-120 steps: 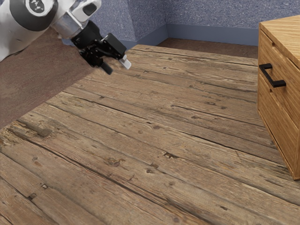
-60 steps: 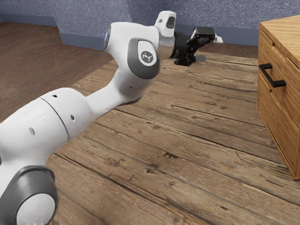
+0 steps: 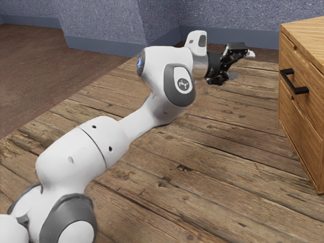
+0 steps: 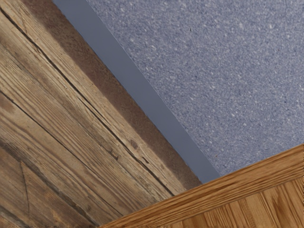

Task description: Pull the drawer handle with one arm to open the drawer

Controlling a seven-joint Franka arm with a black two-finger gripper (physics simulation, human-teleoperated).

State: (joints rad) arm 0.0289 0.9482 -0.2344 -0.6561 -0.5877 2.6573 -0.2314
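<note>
**A:** Where's the drawer handle (image 3: 293, 82)?
**B:** On the drawer (image 3: 311, 76) front of the wooden cabinet (image 3: 309, 35), which sits flush.
**A:** And the gripper (image 3: 241, 51)?
**B:** Well apart from the handle, toward the exterior view's left and slightly higher, touching nothing. Its fingers are apart.

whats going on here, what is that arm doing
A white robot arm is stretched across the plank table toward a wooden cabinet at the exterior view's right. Its black hand hangs in the air, short of the black drawer handle and not touching it. The drawer looks shut, so the pull has not yet begun.
</note>
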